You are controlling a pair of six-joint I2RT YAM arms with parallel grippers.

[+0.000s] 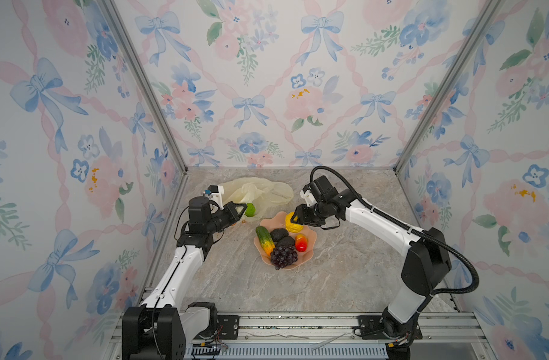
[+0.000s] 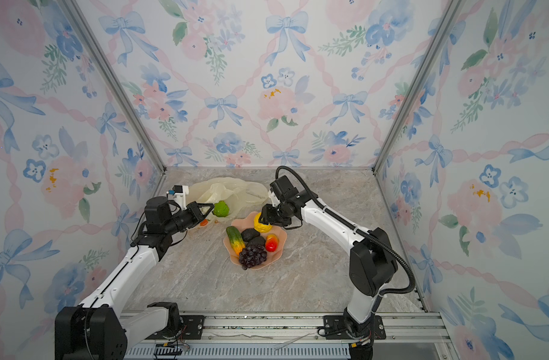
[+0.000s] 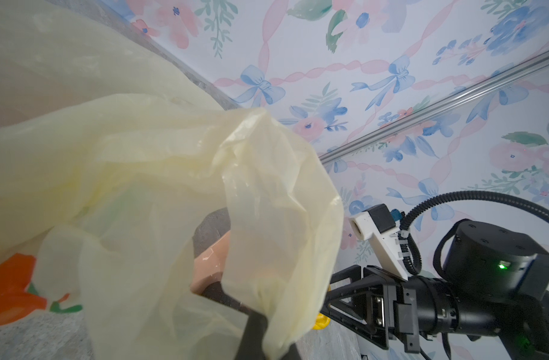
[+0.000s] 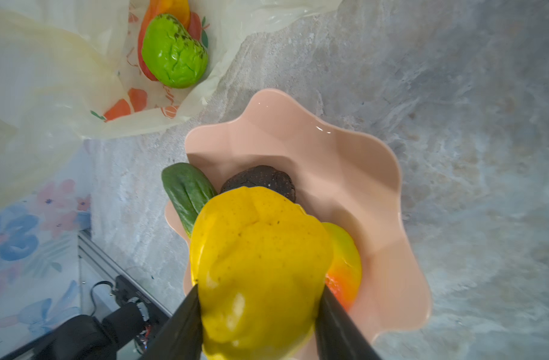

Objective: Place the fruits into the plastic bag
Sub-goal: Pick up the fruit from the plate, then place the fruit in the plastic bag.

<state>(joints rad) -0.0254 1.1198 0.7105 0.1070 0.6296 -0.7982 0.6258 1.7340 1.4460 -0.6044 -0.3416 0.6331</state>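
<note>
The left end effector (image 1: 242,208) is clenched on a fold of the plastic bag (image 1: 260,190); the left wrist view shows the pale-yellow film draped over one finger (image 3: 254,330) and lifted off the worktop (image 1: 344,265). That lift reads as deliberate: it seems to hold the thin bag's mouth open towards the other arm. Just beyond the left tips, the bumpy green ball (image 4: 173,51) already lies on the bag's inner sheet, with what looks like a red-orange mango (image 4: 168,9) partly hidden behind it. The right end effector (image 1: 295,218) grasps the yellow lemon (image 4: 257,265), one dark finger pressed on each flank, and the fruit fills the gap between them. The lemon hangs over the salmon-pink scalloped bowl (image 4: 344,156), on the bowl's side nearest the bag, and it appears to be clear of the fruits beneath it. Below and in front of the right end effector the bowl holds the rest: the green-yellow cucumber shape (image 1: 264,240), two black avocados (image 1: 279,234), a second mango (image 1: 301,242) and the dark purple grape bunch (image 1: 285,256). The bag's mouth lies between the two end effectors, near the lemon, so the carry across looks short — the risk, as I judge it, is the slack film sagging or the glossy lemon slipping from the grip.
</note>
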